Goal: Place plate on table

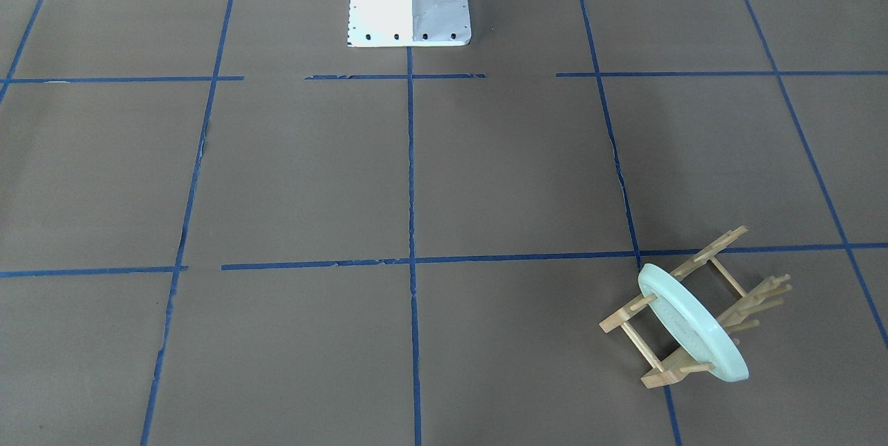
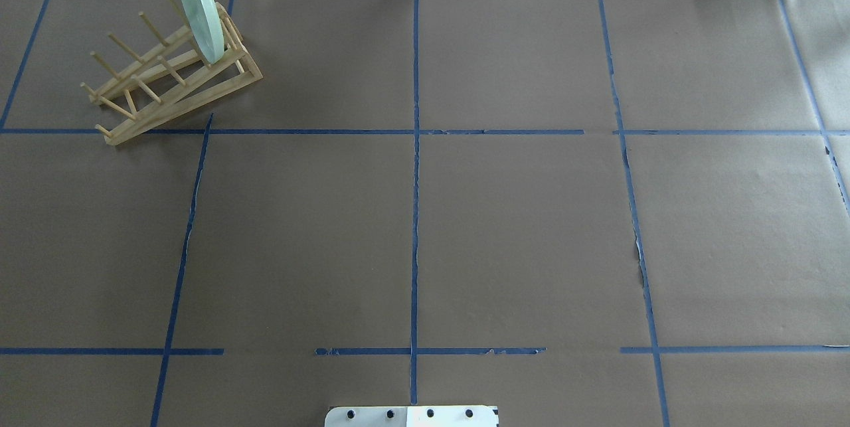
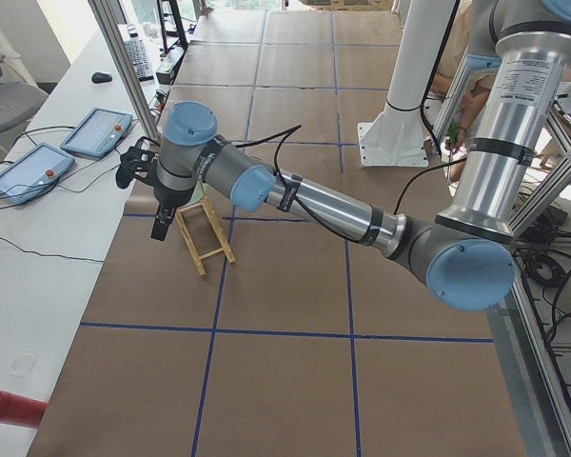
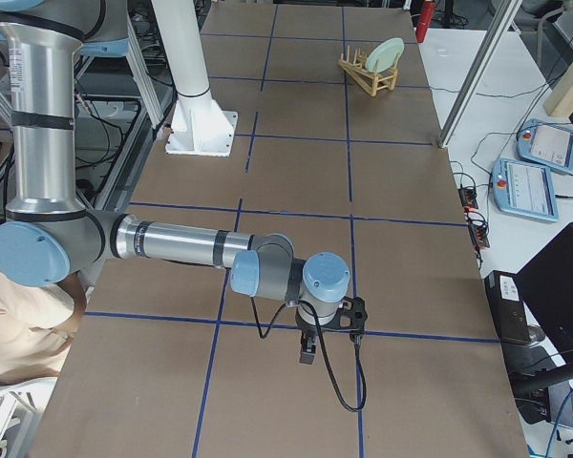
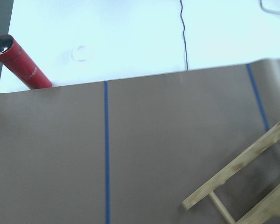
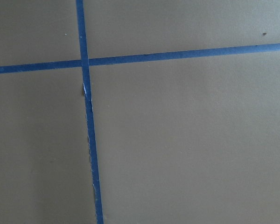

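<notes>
One plate (image 2: 196, 8) upright in rack (image 2: 199, 96), table's (image 2: 518, 228) 10 o'clock; left gripper (image 3: 160, 227) (apart) shd pinch rim, lift straight.

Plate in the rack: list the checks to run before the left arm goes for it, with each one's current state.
1. Plate stands on edge between the pegs of the wooden rack: ok.
2. Rack sits flat on the table, not tipped: ok.
3. Nothing touches the plate in the overhead view: ok.
4. Left gripper open for the grasp: ok.
5. Right gripper away from the rack, near the table's other end: ok.
6. Plate in the left wrist view: not ok, only a sliver at the right edge.
</notes>
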### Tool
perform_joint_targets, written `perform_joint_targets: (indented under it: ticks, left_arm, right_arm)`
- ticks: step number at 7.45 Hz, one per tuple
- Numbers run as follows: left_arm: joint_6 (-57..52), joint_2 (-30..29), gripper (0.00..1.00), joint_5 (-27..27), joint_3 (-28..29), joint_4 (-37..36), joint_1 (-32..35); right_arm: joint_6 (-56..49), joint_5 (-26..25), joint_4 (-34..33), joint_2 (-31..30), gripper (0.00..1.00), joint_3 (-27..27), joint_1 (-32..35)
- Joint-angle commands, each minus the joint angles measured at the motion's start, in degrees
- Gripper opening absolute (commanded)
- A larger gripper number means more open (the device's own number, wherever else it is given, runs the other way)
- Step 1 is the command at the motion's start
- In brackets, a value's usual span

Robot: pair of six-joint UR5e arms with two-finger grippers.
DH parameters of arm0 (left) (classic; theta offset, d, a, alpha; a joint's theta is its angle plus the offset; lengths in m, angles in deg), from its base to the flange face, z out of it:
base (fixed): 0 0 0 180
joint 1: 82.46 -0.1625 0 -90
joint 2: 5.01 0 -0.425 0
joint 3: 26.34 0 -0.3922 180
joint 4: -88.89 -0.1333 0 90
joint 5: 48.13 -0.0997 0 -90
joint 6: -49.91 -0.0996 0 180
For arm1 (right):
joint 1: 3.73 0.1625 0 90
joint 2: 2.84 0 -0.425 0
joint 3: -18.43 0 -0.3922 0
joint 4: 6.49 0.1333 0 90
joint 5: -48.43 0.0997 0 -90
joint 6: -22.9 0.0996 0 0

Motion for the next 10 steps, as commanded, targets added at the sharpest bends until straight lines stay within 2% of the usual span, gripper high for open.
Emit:
perform_joint_targets:
  ticks: [1, 2, 4, 5, 6, 7, 8, 10]
  left_arm:
    - [20.5, -1.5, 1.0, 6.4, 4.3, 19.2, -0.5]
    - [28.3, -2.7, 1.0, 6.4, 4.6, 24.4, -2.4]
    - [47.4, -6.1, 1.0, 6.1, 5.8, 26.3, -7.9]
    - [52.4, -9.1, 1.0, 5.9, 8.9, 26.6, -9.4]
    - [61.6, -10.0, 0.93, 0.7, 9.8, 28.5, -11.4]
    - [71.5, -10.0, 0.84, -2.5, 13.1, 36.2, -13.3]
    - [75.1, -10.3, 0.84, -7.9, 16.7, 42.7, -16.4]
    - [78.7, -15.1, 0.81, -12.5, 22.2, 43.3, -19.4]
  right_arm:
    - [0.0, 0.0, 0.0, 0.0, 1.0, 0.1, 0.0]
    - [0.0, 0.0, 0.0, 0.0, 1.0, 0.0, 0.0]
    - [0.0, 0.0, 0.0, 0.0, 1.0, 0.0, 0.0]
    - [0.0, 0.0, 0.0, 0.0, 1.0, 0.1, 0.0]
    - [0.0, 0.0, 0.0, 0.0, 1.0, 0.1, 0.0]
    - [0.0, 0.0, 0.0, 0.0, 1.0, 0.1, 0.0]
    - [0.0, 0.0, 0.0, 0.0, 1.0, 0.0, 0.0]
    - [0.0, 0.0, 0.0, 0.0, 1.0, 0.1, 0.0]
